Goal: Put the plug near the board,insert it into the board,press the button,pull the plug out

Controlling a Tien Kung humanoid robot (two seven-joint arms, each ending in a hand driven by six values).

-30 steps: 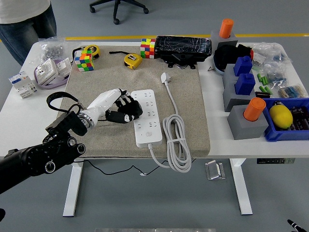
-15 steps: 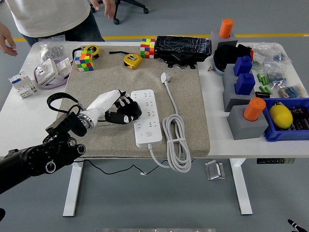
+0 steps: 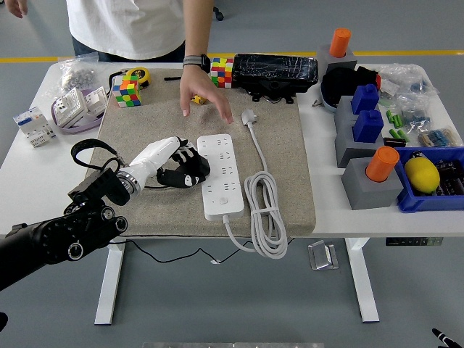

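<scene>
A white power strip [image 3: 220, 176] lies on the beige mat [image 3: 145, 123], its button [image 3: 223, 202] near the front end. Its white plug [image 3: 249, 116] rests loose on the mat behind the strip, not inserted, and the cord [image 3: 265, 212] is coiled to the strip's right. My left hand [image 3: 181, 167] lies on the mat against the strip's left edge, fingers loosely bent and holding a black plug. A person's hand [image 3: 204, 94] reaches in from the far side, spread over the mat just left of the plug. My right hand is out of view.
Two colour cubes [image 3: 125, 93] [image 3: 222, 72], a yellow tape measure [image 3: 135, 74] and a black wrapped box [image 3: 275, 70] stand at the back. Grey blocks with blue and orange pieces [image 3: 370, 170] and a blue bin [image 3: 433, 181] fill the right side. Switch boxes [image 3: 69, 110] sit at the left.
The person stepped up to the table and reached a hand down over the mat, covering the second tape measure. My left hand barely moved.
</scene>
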